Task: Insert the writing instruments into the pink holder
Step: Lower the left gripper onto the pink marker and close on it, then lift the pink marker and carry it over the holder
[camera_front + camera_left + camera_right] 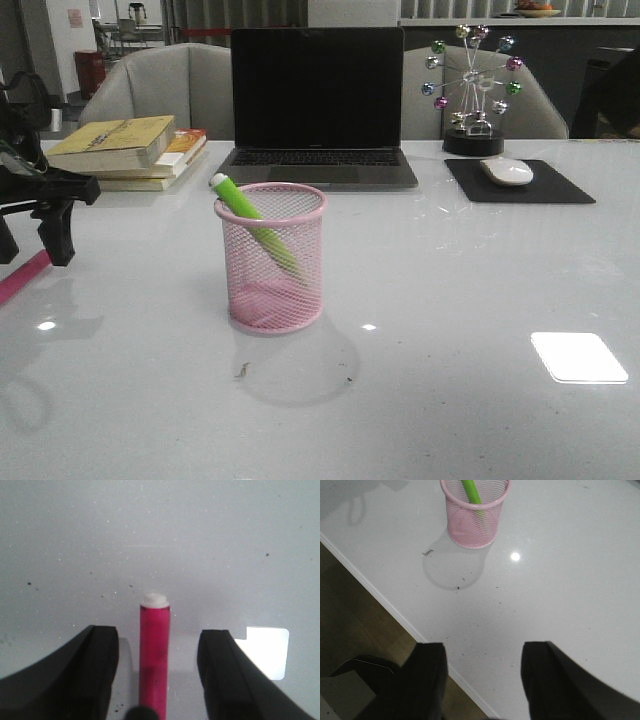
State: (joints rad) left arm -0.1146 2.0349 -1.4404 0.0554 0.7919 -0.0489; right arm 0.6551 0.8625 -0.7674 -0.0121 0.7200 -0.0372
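front camera faces forward; right wrist looks down, perhaps from higher; both show holder (275,258).

No legible text, label, brand, number or sign in any view.

Front view: cover of the top yellow book (112,141) carries faint print, too blurred to read. Laptop (317,105) screen dark, no logo discernible; keyboard legends unresolved. A pale sheet on the far wall at upper left is too small to read.

Left wrist view: pink marker (154,655) between the fingers (87,672) has a plain barrel, no readable print.

Right wrist view: green marker (470,492) and pink holder (474,515), ahead of the fingers (427,680), show no markings.
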